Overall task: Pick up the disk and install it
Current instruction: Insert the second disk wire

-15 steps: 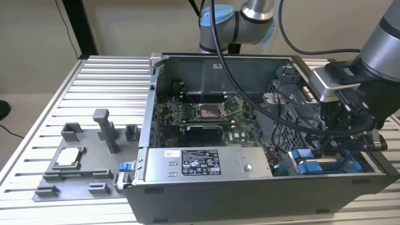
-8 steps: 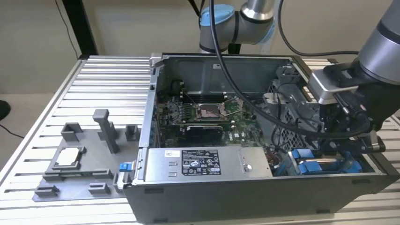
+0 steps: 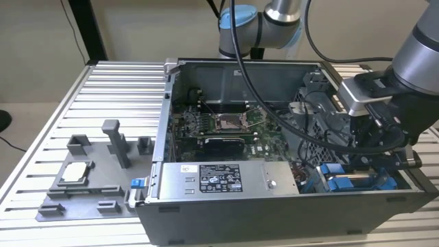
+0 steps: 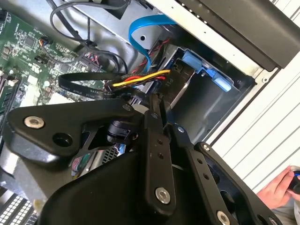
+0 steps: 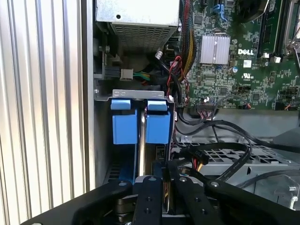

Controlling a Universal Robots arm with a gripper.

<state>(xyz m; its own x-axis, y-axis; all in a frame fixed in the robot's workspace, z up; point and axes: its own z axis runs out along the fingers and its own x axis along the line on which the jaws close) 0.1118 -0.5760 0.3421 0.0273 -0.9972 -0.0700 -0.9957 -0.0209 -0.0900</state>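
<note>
Inside the open computer case (image 3: pixel 226 77), my gripper (image 5: pixel 165 180) hangs directly above the drive bay (image 5: pixel 140 96), jaws closed together with nothing visibly held between them. The disk (image 5: pixel 143 124), marked by its blue frame, stands on edge in the bay just ahead of my fingertips, seemingly seated. The loose cables (image 5: pixel 225 152) beside my jaws could snag, or a skewed push could jam the disk.
</note>
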